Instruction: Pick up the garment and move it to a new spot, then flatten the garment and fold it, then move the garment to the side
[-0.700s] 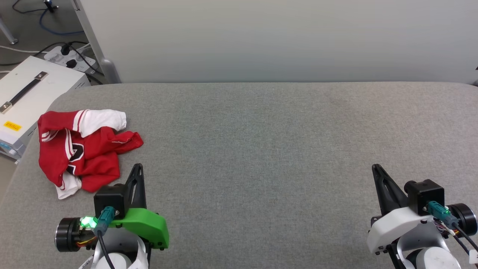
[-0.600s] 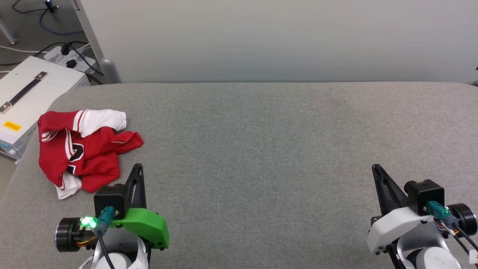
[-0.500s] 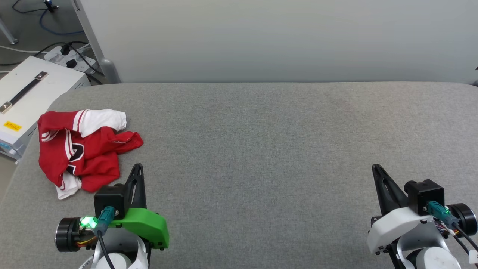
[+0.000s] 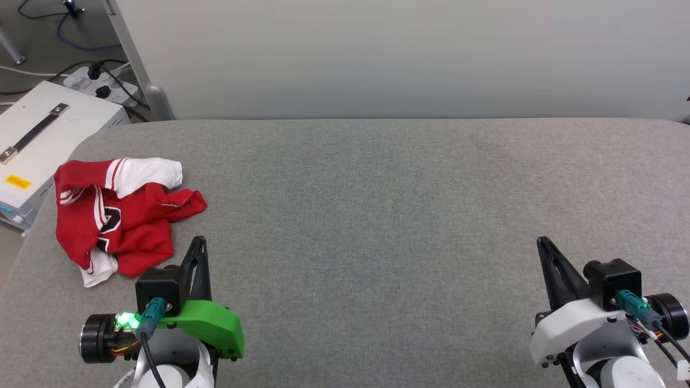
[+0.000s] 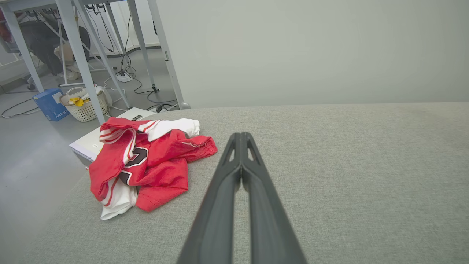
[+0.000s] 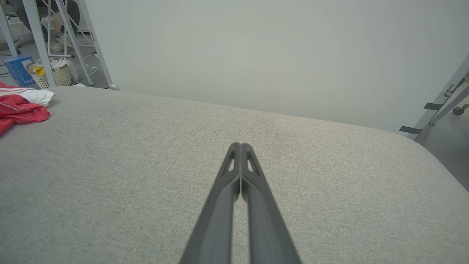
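Note:
The garment (image 4: 135,226), a red jersey with white sleeves and striped trim, lies crumpled near the left edge of the grey table (image 4: 377,215); part of a black number shows. In the left wrist view the garment (image 5: 161,161) lies ahead and to the left of my fingers. My left gripper (image 4: 199,240) is shut and empty, just right of and nearer than the garment (image 6: 22,108), apart from it. My right gripper (image 4: 540,241) is shut and empty at the table's near right, far from the cloth. In the wrist views the left gripper (image 5: 241,135) and the right gripper (image 6: 240,145) show fingertips pressed together.
A white case (image 4: 38,140) with a black handle stands beside the table's left edge, close to the garment. A pale wall panel (image 4: 404,54) rises behind the table. Cables and a power strip (image 4: 102,83) lie on the floor at the far left.

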Tool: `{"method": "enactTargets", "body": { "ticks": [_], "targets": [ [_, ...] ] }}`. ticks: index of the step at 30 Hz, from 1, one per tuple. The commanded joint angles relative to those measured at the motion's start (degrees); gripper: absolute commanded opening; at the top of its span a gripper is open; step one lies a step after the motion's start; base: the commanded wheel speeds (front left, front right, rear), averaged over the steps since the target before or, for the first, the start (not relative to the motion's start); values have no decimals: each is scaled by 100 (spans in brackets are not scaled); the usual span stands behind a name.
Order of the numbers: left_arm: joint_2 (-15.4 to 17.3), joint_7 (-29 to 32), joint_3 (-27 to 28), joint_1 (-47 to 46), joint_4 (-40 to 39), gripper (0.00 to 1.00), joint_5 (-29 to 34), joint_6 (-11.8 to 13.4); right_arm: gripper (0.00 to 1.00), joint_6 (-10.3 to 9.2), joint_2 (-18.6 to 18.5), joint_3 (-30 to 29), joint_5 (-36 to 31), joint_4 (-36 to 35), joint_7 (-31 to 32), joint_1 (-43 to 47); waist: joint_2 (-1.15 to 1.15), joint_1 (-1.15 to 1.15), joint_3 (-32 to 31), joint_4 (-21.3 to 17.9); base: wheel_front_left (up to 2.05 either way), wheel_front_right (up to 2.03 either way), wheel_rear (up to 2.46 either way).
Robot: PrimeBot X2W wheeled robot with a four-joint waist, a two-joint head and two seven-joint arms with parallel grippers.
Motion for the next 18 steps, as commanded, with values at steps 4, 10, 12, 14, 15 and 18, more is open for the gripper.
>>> {"method": "enactTargets", "body": {
  "ticks": [4, 10, 12, 14, 15, 18],
  "targets": [
    [-29, -4, 1, 99, -12, 0, 54, 25, 0, -6, -4, -10, -57, -26, 16, 57, 62, 0, 0, 0, 0, 0, 0],
    [1, -2, 1, -3, 2, 100, -4, -1, 100, 0, 1, 0, 6, 2, -3, 0, 0, 0, 0, 0, 0, 0, 0],
    [1, -2, 2, -4, 3, 100, -4, -1, 100, 0, 1, 0, 7, 2, -3, -1, 0, 0, 1, -1, 0, 0, 0],
    [1, -18, 1, -5, 14, 100, -16, 2, 100, 0, 1, -10, 21, 10, -19, -1, 1, 0, 2, -1, 0, 0, 0],
    [1, -29, 1, -6, 21, 100, -24, 3, 100, 0, 1, -18, 29, 15, -30, -2, 1, 0, 3, -1, 0, 0, 0],
    [0, -66, 0, -6, 44, 100, -50, 7, 100, 0, 1, -50, 46, 32, -66, -6, 3, 0, 6, -2, 0, 0, 0]
  ]
}}
